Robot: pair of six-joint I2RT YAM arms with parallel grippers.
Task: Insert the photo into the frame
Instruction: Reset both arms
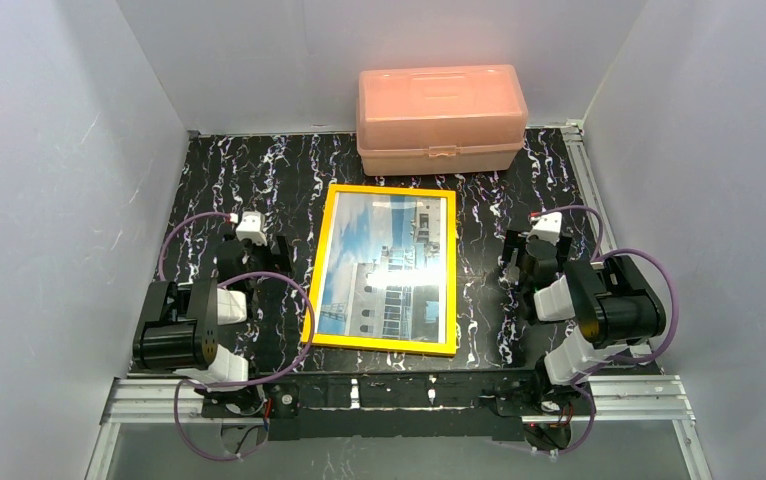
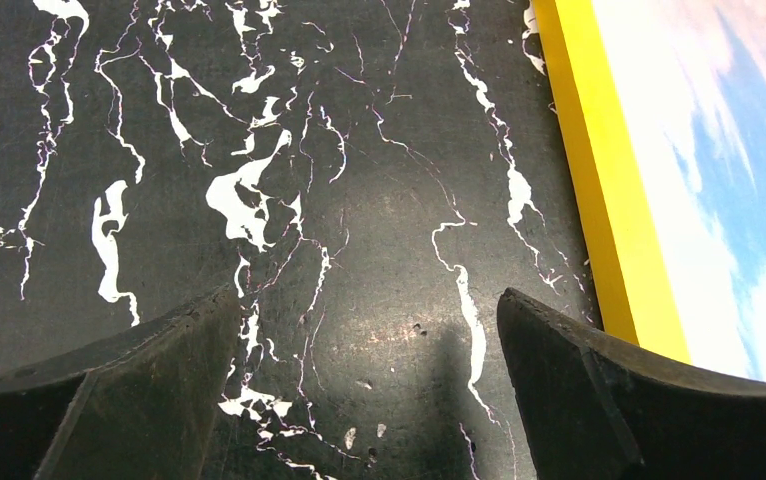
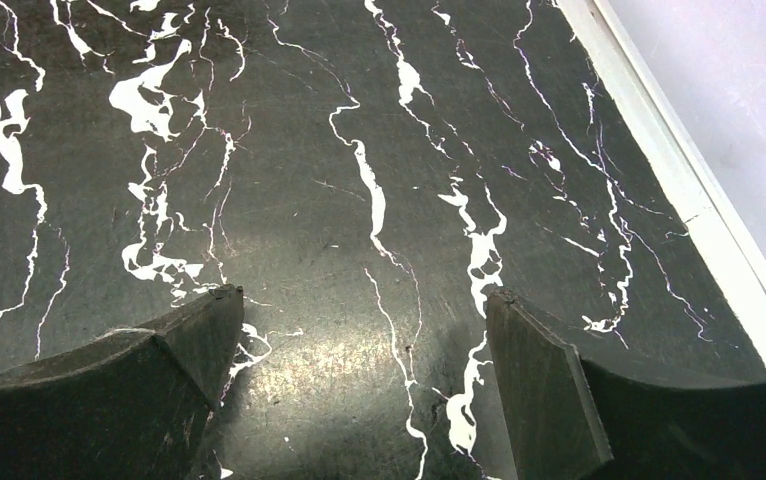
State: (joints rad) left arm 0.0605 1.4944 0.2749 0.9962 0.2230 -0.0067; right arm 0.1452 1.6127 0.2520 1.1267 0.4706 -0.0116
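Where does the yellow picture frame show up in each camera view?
Top external: the frame lies flat in the middle of the picture, just in front of the pink box.
Left wrist: its yellow edge runs down the right side.
Right wrist: not in it.
Shared landmark: the black table with white veins.

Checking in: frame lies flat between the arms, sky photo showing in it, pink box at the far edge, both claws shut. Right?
Not quite: both claws are open, not shut. The left wrist view shows the left claw spread over the table beside the frame; the right wrist view shows the right claw spread likewise. The photo and pink box are as you say.
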